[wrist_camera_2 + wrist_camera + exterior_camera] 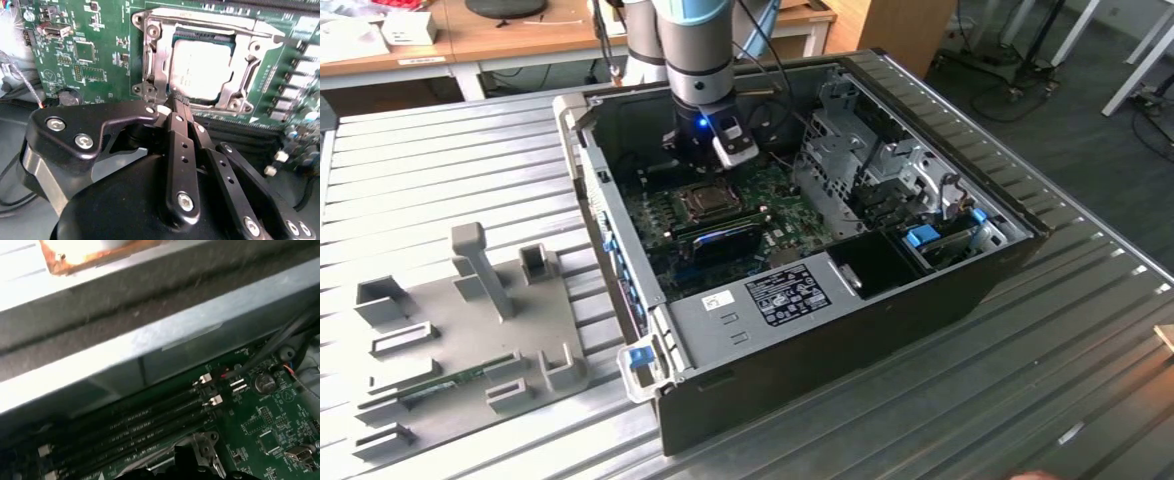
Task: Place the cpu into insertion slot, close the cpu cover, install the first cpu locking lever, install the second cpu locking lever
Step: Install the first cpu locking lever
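The cpu (202, 67) sits in the insertion slot (150, 70) under the cpu cover (240, 82) — tool (175, 102) just beside the slot.

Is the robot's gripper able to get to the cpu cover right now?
Probably yes. In the second wrist view the gripper sits with fingers together right at the edge of the cpu cover, which lies over the cpu, and nothing stands between them.

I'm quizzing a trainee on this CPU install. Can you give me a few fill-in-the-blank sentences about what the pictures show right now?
1. The cpu already lies inside the insertion ____.
2. The cpu cover is a silver metal frame lying ____ over the cpu.
3. The gripper has its fingers ____ together beside the cover's corner.
4. The circuit board around the socket is ____ in colour.

Missing words: slot; closed; shut; green
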`<action>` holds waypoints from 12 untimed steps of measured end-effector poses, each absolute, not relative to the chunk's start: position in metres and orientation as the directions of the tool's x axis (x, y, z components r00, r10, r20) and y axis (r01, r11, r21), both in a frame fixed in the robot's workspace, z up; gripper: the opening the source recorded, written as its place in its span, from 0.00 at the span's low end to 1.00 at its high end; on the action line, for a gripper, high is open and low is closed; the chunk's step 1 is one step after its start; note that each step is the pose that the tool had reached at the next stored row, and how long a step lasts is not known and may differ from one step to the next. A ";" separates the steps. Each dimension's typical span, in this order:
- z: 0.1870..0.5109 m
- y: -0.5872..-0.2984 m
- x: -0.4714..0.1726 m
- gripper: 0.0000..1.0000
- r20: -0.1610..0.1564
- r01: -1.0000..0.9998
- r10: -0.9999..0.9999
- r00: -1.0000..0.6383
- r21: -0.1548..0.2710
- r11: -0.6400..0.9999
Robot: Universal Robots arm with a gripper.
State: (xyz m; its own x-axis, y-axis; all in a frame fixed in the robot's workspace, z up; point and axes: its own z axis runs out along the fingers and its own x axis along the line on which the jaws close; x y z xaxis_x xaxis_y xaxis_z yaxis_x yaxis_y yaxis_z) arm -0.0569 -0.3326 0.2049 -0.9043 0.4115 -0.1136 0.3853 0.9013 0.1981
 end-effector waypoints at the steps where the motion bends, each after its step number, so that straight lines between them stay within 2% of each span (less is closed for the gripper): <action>1: 0.205 -0.333 -0.057 0.11 -0.115 0.377 0.402 -0.908 0.192 0.906; 4: 0.205 -0.333 -0.057 0.11 -0.113 0.353 0.376 -0.920 0.179 0.918; 12: 0.205 -0.333 -0.057 0.11 -0.111 0.350 0.372 -0.922 0.178 0.920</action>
State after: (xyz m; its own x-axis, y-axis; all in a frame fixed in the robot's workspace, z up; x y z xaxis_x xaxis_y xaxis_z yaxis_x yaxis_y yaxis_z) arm -0.0569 -0.3326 0.2049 -0.9217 0.3717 -0.1106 0.3495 0.9198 0.1782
